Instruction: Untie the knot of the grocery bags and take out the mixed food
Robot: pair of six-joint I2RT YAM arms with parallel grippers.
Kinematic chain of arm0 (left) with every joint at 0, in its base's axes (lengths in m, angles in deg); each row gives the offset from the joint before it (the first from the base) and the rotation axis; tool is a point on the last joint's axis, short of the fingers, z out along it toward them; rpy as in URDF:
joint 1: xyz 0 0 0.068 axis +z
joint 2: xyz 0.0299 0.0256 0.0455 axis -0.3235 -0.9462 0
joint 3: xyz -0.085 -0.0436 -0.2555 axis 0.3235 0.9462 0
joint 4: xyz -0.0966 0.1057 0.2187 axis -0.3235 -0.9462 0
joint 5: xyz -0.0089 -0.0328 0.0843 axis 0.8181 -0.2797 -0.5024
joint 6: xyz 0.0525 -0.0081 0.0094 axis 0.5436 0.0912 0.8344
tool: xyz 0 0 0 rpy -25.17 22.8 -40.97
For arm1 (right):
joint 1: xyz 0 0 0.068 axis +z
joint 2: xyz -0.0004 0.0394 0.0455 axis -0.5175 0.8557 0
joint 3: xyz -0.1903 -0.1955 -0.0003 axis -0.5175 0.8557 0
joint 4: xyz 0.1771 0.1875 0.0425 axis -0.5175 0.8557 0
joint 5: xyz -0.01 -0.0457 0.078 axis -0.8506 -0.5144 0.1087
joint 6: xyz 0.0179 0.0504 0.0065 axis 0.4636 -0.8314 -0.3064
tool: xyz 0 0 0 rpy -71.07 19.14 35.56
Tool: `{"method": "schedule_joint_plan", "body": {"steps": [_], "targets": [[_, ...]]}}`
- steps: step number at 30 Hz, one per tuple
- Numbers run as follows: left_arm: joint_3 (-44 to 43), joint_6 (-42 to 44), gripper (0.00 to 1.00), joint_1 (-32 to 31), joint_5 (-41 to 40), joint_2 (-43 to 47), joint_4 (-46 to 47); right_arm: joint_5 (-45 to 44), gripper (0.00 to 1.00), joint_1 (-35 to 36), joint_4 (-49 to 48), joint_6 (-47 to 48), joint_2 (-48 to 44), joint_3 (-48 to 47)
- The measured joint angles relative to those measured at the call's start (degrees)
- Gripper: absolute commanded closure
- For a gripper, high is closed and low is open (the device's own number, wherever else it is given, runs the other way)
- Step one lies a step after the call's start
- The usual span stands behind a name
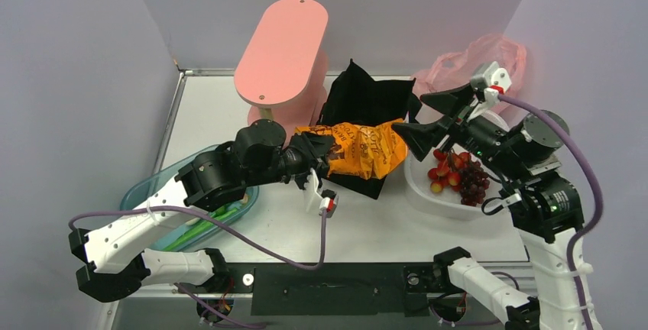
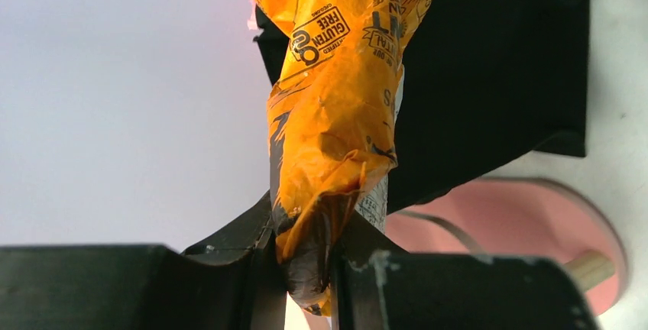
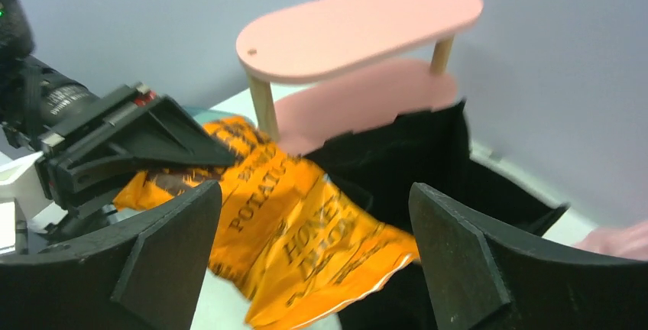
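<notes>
Left gripper (image 1: pixel 319 149) clamps the left end of the orange snack packet (image 1: pixel 367 147), held level over the black tote (image 1: pixel 365 95). Right gripper (image 1: pixel 429 118) gapes empty beside the packet's right end. Grapes (image 1: pixel 474 181) sit in the white bowl (image 1: pixel 415 179), right. Packet not yet set down. Left arm stretches rightward; right arm elbows in from the right.

The left arm (image 1: pixel 221 173) and the right arm (image 1: pixel 539 135) are made of round black joints and white shells. A purple cable (image 1: pixel 229 229) is run along each arm. The left gripper (image 2: pixel 306 269) and the right gripper (image 3: pixel 313 192) are each built with two flat black fingers shaped like wedges. A white block (image 1: pixel 491 78) with a red mark is fixed beside each gripper. Tiny green lights (image 1: pixel 552 208) are seen on the right arm.
</notes>
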Motion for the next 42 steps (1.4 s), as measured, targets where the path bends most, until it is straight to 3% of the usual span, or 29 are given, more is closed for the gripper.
{"method": "schedule_joint_plan", "body": {"steps": [7,15,18,19,20,21,22,24,28,29,31,32,34,36,42], "targets": [[4.4,4.7,1.00,-0.8,-5.6,0.8,6.6,-1.0,0.11,0.6,2.1,-4.2,0.0,6.3],[1.7,0.0,1.00,-0.9,-4.9,-0.1,8.5,-4.9,0.09,20.3,4.9,15.0,-0.5,6.4],[0.5,-3.2,1.00,-1.0,-3.9,-0.2,10.6,-8.3,0.11,24.7,6.9,23.3,-0.5,7.0],[0.1,-4.2,1.00,-1.0,-3.7,-0.2,10.9,-9.7,0.15,25.1,7.6,25.6,-0.5,7.8],[-0.4,-5.7,1.00,-1.0,-3.5,-0.2,11.3,-11.3,0.37,25.2,8.2,27.9,-0.7,9.2],[-1.0,-7.1,1.00,-1.0,-3.4,-0.2,11.5,-12.8,0.48,25.1,8.7,29.8,-1.1,10.8],[-1.6,-8.8,1.00,-0.9,-3.2,-0.2,11.5,-14.7,0.66,24.8,9.1,32.4,-2.0,13.3],[-2.8,-11.6,1.00,-0.3,-2.5,-0.2,10.9,-18.0,0.89,22.9,10.2,36.3,-3.8,18.8],[-3.8,-16.4,1.00,1.1,-0.8,0.8,10.0,-24.2,0.99,16.0,11.3,41.7,-6.4,24.3],[-3.9,-17.2,1.00,1.3,-0.4,1.3,9.7,-25.2,0.96,15.0,10.9,42.1,-6.8,24.4],[-3.9,-18.6,1.00,1.4,-0.2,1.9,9.0,-27.7,0.68,13.9,8.6,42.7,-7.8,24.1],[-4.0,-19.4,1.00,1.4,-0.3,2.2,8.9,-29.0,0.47,13.7,7.8,42.4,-8.0,23.4],[-4.6,-20.4,1.00,1.4,-1.1,2.4,9.0,-30.8,0.26,13.1,7.7,40.8,-8.0,20.9],[-5.6,-21.3,1.00,1.4,-3.2,2.4,9.7,-30.4,0.19,12.6,7.8,39.1,-8.3,18.1],[-9.1,-23.1,1.00,2.1,-9.4,0.9,11.2,-20.9,0.13,12.6,9.6,37.0,-14.0,16.0]]}}
